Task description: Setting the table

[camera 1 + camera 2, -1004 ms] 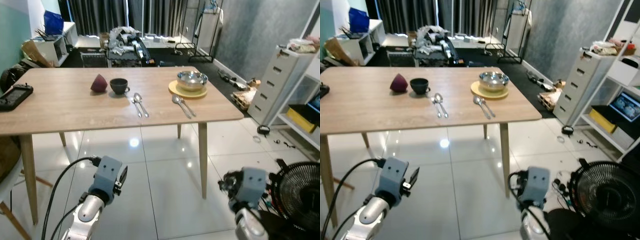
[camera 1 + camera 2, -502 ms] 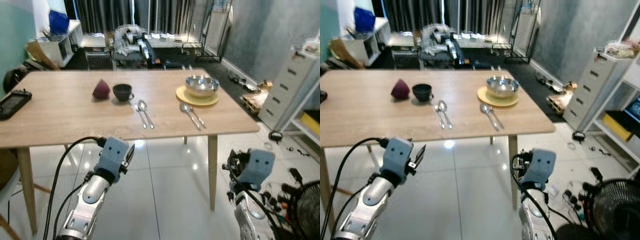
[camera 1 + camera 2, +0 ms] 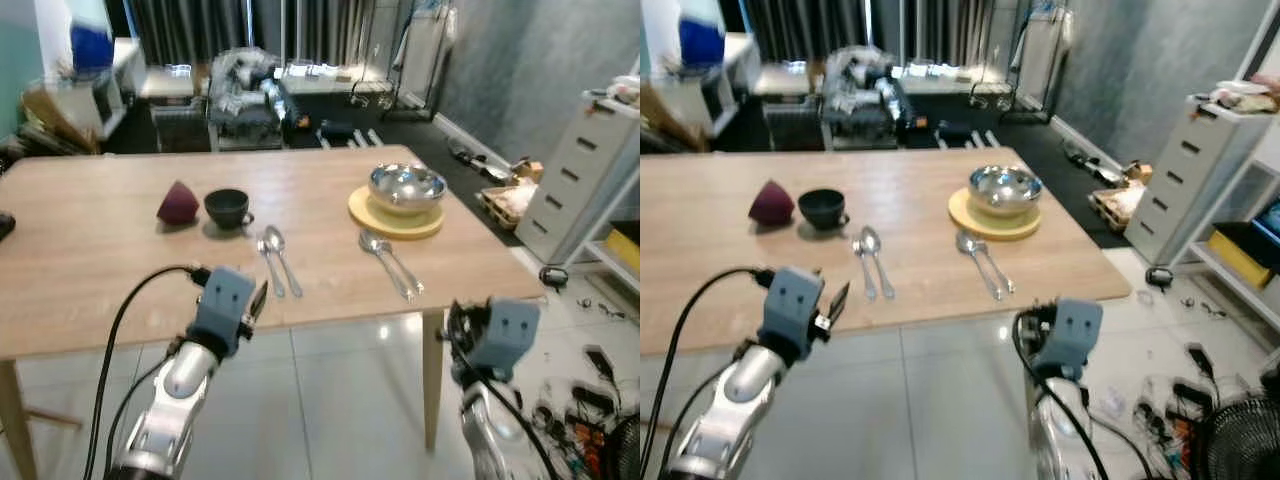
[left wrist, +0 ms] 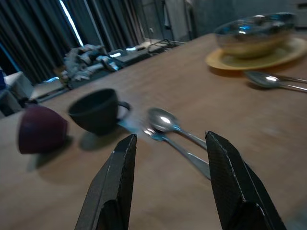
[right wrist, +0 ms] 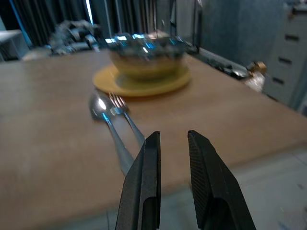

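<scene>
A wooden table stands close in front of me. On it are a maroon cone-shaped thing, a black cup, a fork and spoon pair, a second pair, and a steel bowl on a yellow plate. My left gripper is open and empty, raised at the table's front edge and facing the cup and the spoon. My right gripper hangs at the front right edge, its fingers a narrow gap apart and empty, facing the bowl.
A white drawer unit stands to the right, with cables and clutter on the tiled floor near it. Piled clutter lies beyond the table before dark curtains. A black device sits at the table's left edge.
The camera has come closer to the table. Both arms have risen a little.
</scene>
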